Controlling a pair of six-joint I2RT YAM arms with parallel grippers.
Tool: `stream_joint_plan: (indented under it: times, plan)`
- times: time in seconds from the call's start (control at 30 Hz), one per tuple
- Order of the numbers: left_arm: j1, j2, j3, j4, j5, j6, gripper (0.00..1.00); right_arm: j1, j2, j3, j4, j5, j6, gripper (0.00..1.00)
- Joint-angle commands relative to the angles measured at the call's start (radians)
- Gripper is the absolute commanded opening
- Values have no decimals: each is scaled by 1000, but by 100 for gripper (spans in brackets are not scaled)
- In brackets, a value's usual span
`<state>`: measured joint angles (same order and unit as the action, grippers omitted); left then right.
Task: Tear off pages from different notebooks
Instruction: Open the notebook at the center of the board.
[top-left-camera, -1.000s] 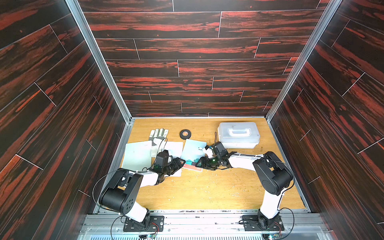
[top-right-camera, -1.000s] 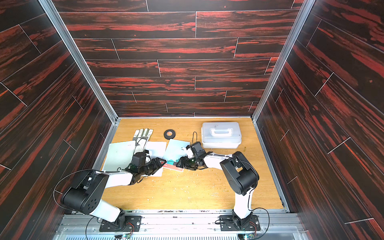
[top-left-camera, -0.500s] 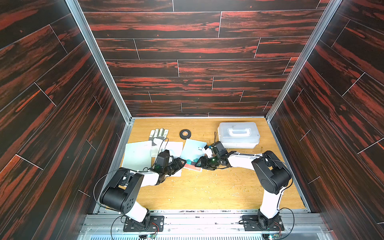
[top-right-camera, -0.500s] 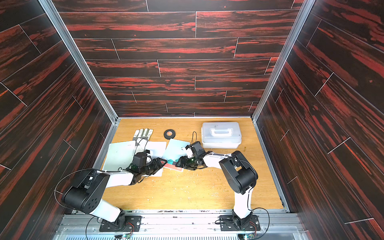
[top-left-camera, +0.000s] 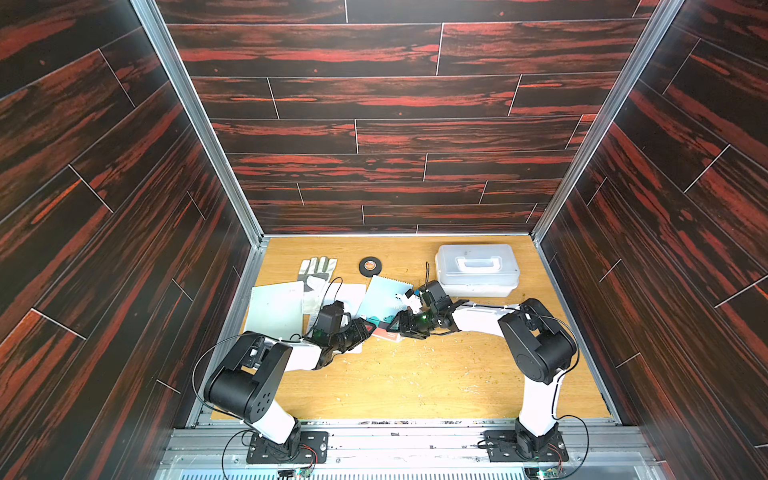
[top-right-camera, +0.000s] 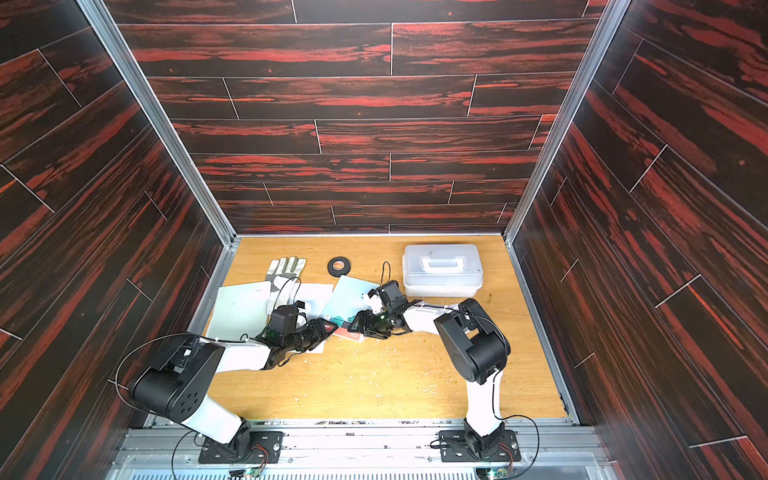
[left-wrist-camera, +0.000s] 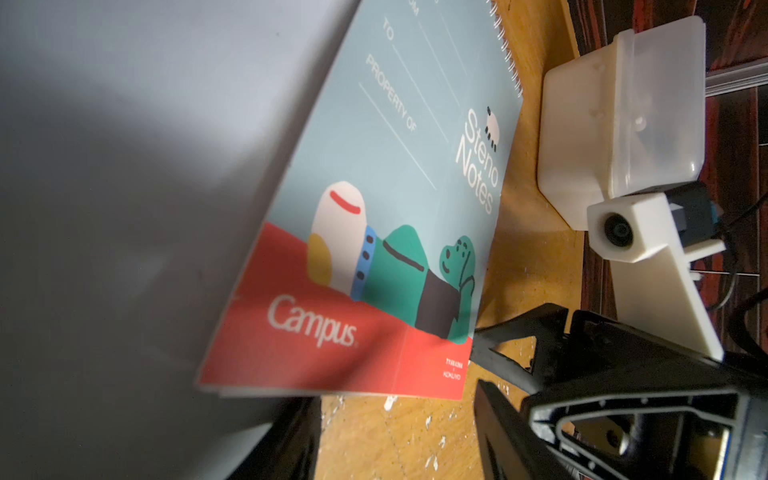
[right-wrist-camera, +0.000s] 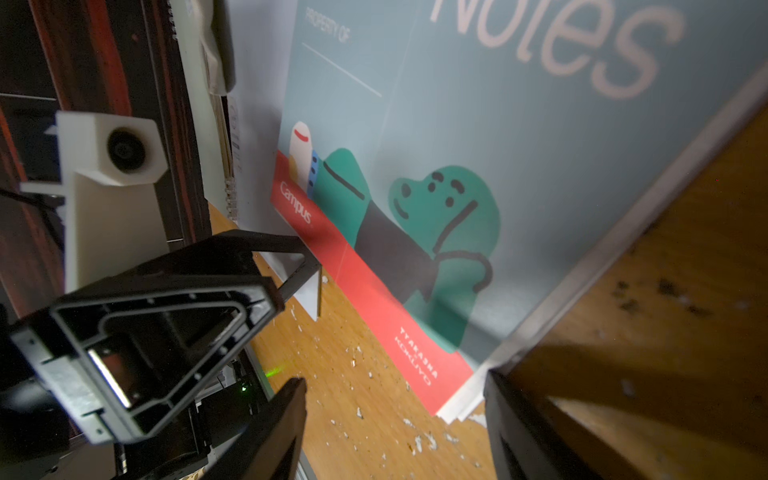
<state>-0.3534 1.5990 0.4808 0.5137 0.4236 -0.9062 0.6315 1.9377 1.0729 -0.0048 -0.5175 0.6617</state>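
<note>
Change across the last second is slight: both arms sit almost where they were, tips converged on the near edge of the small notebook (top-left-camera: 384, 299), which lies flat and closed just eleven o'clock of the centre of the table (top-left-camera: 415, 382); I judge this is fine alignment, with no sheet of it lifted yet; left gripper (top-left-camera: 365, 328) at its seven o'clock, jaws apart over a white notebook (top-left-camera: 353, 296), clamped on nothing that shows; right gripper (right-wrist-camera: 395, 415) at its five o'clock, jaws apart, one finger just beside the coral corner; cover is smooth matte card, pale blue with teal shapes, wire spiral along the far edge, thin white leaves peeping beneath; larger notebook (top-left-camera: 276, 309), pale grey-green, lies at nine o'clock; paper crumbs (right-wrist-camera: 357, 361) fleck the grained wood
</note>
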Motion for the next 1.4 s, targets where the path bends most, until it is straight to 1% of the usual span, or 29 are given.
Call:
stream_joint_plan:
  times: [0.0, 0.07, 0.17, 0.2, 0.27, 0.33, 0.4, 0.47, 0.57, 0.67, 0.73, 0.8, 0.9, 1.07, 1.37]
  plan:
    - [-1, -22, -26, -118, -38, 19, 64, 0, -7, 24, -61, 37, -18, 71]
    - [-1, -109, -41, -186, -83, 45, 65, 0, -17, 33, -95, 76, -39, 71]
    - [-2, -276, -41, -359, -175, 116, 68, 1, -40, 35, -119, 117, -65, 71]
    - [-2, -332, -34, -417, -224, 138, 69, 0, -47, 33, -119, 123, -70, 72]
    - [-1, -404, -31, -449, -317, 162, 71, 0, -54, 31, -119, 125, -76, 71]
    - [12, -422, -18, -439, -366, 182, 73, 0, -56, 29, -114, 118, -76, 71]
    - [33, -357, 30, -407, -356, 206, 75, 0, -52, 29, -108, 110, -74, 71]
    - [39, -251, 94, -387, -339, 232, 75, 2, -50, 27, -100, 99, -74, 71]
    - [45, -66, 209, -337, -255, 246, 75, 3, -46, 30, -90, 92, -70, 71]
    - [47, 62, 271, -256, -198, 216, 74, 4, -45, 34, -91, 90, -70, 71]
    - [46, 108, 298, -248, -186, 206, 71, 5, -47, 32, -93, 90, -70, 72]
    - [47, 128, 302, -246, -168, 200, 68, 5, -55, 26, -92, 88, -70, 71]
    - [45, 120, 263, -218, -153, 174, 65, 9, -75, 12, -90, 86, -72, 71]
    - [44, 85, 179, -182, -149, 142, 64, 11, -100, -7, -75, 73, -68, 72]
    - [39, 62, 109, -143, -142, 109, 64, 12, -47, -8, -15, 3, -17, 71]
